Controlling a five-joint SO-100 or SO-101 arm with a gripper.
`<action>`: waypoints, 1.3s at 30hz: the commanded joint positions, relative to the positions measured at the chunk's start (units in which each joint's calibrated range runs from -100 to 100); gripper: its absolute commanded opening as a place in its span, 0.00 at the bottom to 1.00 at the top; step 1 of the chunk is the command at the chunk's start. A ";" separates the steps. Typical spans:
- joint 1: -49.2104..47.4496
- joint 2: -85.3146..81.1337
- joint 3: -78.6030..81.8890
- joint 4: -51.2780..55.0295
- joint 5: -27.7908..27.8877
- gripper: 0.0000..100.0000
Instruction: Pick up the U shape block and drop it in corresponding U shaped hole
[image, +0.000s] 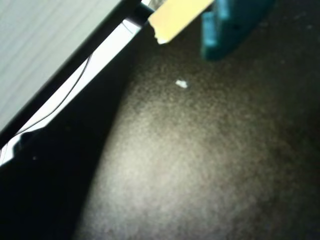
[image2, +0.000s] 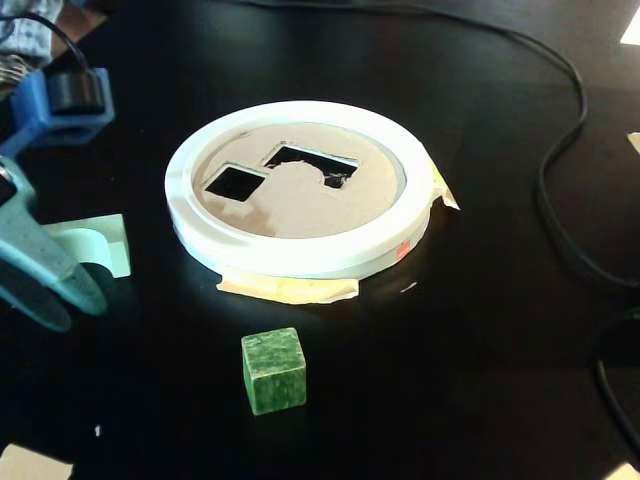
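Observation:
The U shape block (image2: 100, 243), pale mint with its arch showing, lies on the black table at the left of the fixed view. It is half hidden behind my light-blue gripper (image2: 80, 312), which hangs in front of it with its fingers close together and nothing visibly between them. The U shaped hole (image2: 305, 160) is a dark cutout with a tan tongue in the tan disc with the white rim (image2: 300, 255). The wrist view shows only one teal finger (image: 235, 25) at the top right over bare table; the block is out of that view.
A square hole (image2: 235, 182) sits left of the U hole. A dark green cube (image2: 273, 370) stands in front of the disc. Black cables (image2: 560, 150) run along the right. Yellow tape (image: 175, 20) and the table's edge (image: 75, 65) show in the wrist view.

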 joint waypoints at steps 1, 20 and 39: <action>-0.88 -0.70 -1.61 -1.86 -0.29 0.69; -8.12 2.08 -31.57 20.12 -6.74 0.70; -52.44 33.33 -66.91 39.19 -44.49 0.70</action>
